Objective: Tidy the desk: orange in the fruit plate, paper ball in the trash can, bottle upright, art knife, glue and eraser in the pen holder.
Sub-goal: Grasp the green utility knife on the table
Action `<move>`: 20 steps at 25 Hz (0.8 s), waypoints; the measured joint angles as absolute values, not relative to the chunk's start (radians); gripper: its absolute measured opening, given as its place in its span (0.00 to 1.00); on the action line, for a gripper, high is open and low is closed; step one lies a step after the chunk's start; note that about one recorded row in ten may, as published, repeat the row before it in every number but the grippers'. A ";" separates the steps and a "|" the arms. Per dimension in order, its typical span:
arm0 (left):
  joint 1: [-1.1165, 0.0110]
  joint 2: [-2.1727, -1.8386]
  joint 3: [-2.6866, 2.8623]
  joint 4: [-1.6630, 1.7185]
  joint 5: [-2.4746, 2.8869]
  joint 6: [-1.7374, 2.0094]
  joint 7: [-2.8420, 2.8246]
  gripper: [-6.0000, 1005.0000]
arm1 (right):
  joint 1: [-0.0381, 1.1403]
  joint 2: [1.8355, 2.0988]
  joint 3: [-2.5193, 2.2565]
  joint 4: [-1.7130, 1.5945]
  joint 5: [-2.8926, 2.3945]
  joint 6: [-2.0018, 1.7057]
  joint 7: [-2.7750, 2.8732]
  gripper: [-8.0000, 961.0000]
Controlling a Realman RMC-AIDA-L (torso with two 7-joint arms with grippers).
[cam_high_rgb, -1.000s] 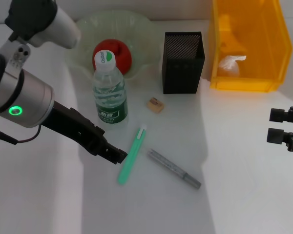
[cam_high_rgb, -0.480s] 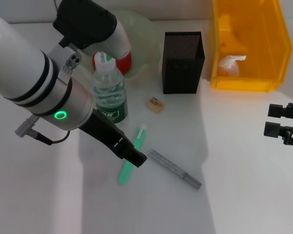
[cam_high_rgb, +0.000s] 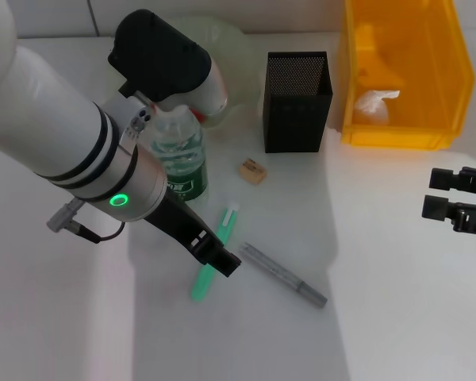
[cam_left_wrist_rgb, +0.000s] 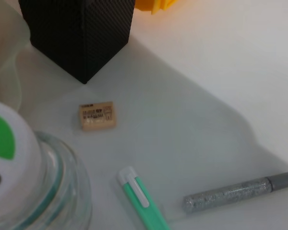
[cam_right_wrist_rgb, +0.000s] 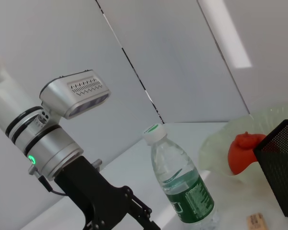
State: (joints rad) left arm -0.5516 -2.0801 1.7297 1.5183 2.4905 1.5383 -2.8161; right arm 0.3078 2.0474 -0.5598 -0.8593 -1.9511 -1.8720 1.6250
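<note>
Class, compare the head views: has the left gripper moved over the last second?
Yes. The left gripper has travelled toward the robot's right, from short of the green art knife to over its middle, nearer the grey glue stick.

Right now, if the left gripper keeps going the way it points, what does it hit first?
Most likely the green art knife: the left gripper hangs right over its middle, angled down toward the desk. Height above it is unclear. The silver pen-like stick lies just beyond.

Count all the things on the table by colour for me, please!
Green: 3, the fruit plate, bottle, art knife
Black: 1, the pen holder
Yellow: 1, the trash can
Red: 1, the orange
White: 1, the paper ball
Tan: 1, the eraser
Silver: 1, the glue
Total: 9
</note>
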 joint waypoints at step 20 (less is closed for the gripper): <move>-0.589 -2.080 1.852 1.385 2.554 1.381 -2.827 0.76 | 0.320 2.054 -0.561 -0.831 -1.956 -1.836 1.624 0.77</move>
